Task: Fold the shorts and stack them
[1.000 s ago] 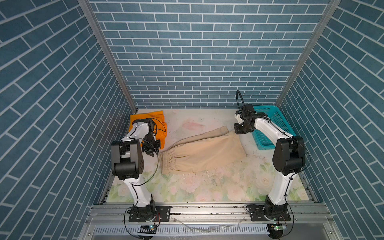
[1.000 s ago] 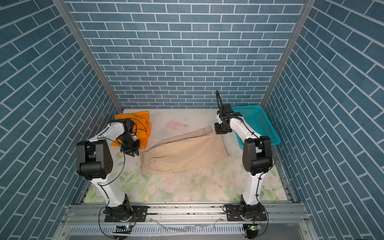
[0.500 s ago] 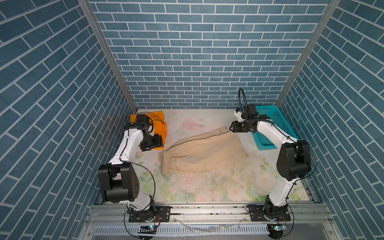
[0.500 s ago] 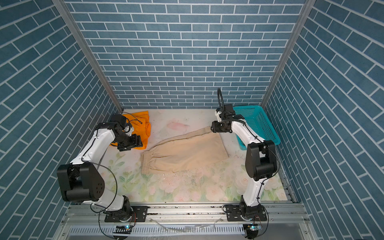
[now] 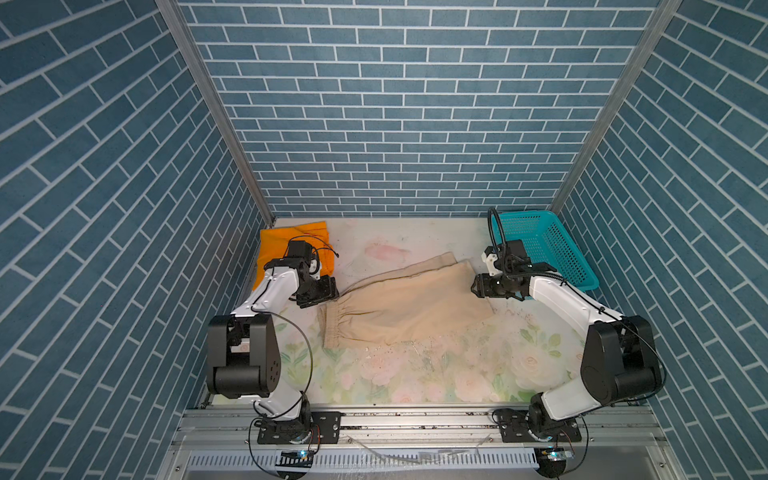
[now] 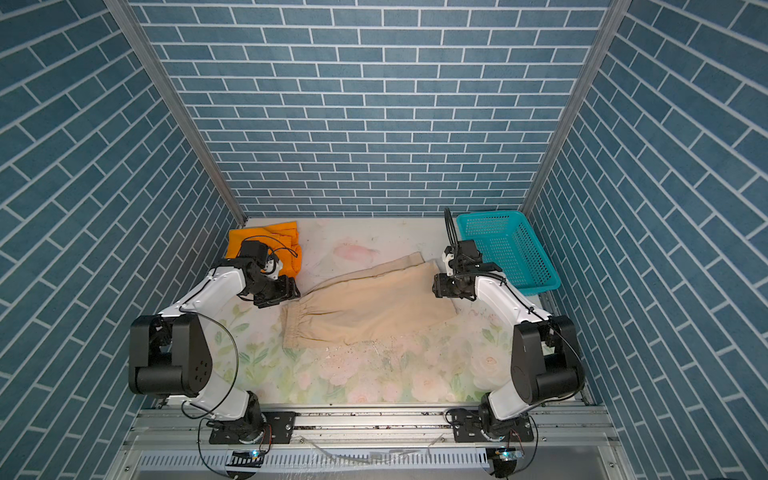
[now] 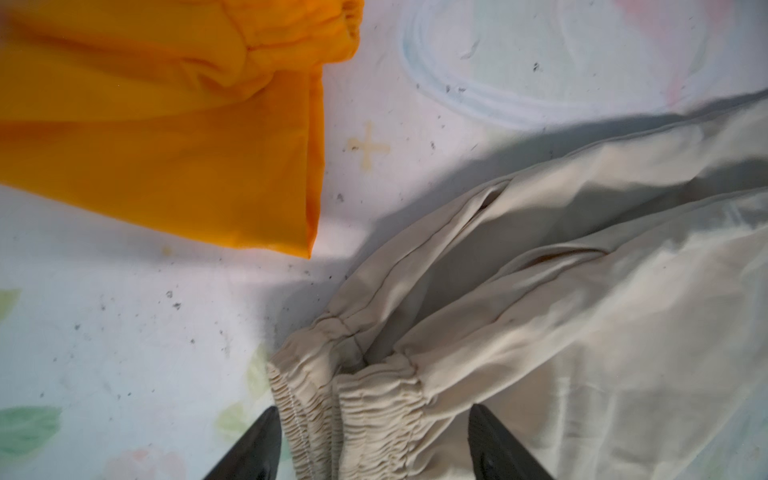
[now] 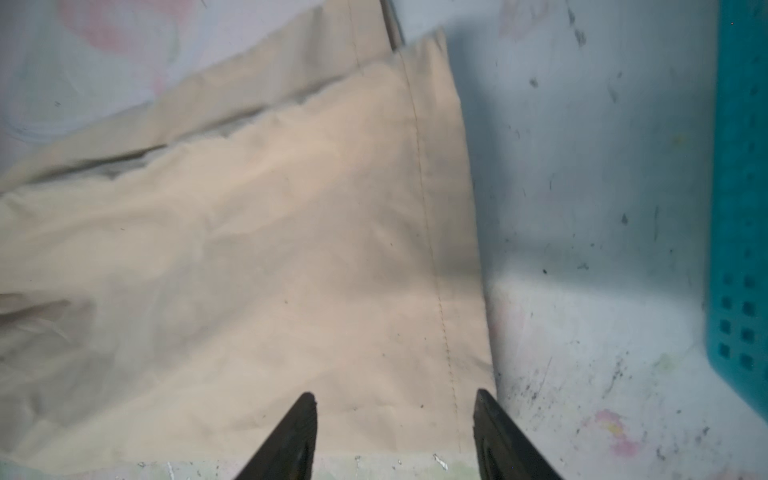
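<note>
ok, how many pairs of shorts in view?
2. Orange shorts at the back left corner, partly hidden by the left arm; beige shorts spread across the middle. A third under either can't be ruled out.

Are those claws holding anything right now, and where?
Nothing held. The left gripper stands open over the waistband of the beige shorts, the right gripper open over their hem.

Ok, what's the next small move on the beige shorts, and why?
Probably close the right tool on the hem, to fold it toward the waistband: the beige shorts lie flat, long and unheld; the left tool is open too.
</note>
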Motion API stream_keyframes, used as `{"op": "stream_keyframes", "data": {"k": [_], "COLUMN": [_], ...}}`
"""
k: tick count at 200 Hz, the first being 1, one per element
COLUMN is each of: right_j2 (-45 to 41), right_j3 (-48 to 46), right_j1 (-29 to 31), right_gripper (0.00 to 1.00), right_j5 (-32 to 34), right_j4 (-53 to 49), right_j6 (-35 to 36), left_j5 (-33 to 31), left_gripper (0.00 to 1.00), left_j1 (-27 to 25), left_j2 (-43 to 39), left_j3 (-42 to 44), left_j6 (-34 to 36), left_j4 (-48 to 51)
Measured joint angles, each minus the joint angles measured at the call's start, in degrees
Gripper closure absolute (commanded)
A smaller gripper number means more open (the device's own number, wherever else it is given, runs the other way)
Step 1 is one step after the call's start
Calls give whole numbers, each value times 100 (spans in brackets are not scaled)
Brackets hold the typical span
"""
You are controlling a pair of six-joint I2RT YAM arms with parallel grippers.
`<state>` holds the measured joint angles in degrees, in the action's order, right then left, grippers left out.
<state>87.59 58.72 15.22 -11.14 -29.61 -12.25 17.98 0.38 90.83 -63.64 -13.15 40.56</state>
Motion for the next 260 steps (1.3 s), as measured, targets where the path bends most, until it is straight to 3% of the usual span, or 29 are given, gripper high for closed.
{"op": "stream_keyframes", "data": {"k": [68,124,208,255,260], "right_j2": [-232,-181,210,341,337], "right_j3": [-898,-933,-933,-933,-933], "right_j1": [-28,-42,-83,-87,-87], "right_gripper": [39,39,39,39,39], "right_j5": [24,63,52,26,28], "right_j4": [422,638,769,782,778], "right_j6": [-295,-299,-402,-448,-448], "left_j5": [-4,37,-293,-407,-435], "left_gripper": [32,51,100,100,92], "left_j1": [-68,-74,-146,-323,-330], "left_j2": [129,149,-11,-656,-723], "left_j3": [396,614,640,640,640], "left_j6": [-262,-413,-557,-610,-614], "left_j4": [-459,-710,-540,-310,-289]}}
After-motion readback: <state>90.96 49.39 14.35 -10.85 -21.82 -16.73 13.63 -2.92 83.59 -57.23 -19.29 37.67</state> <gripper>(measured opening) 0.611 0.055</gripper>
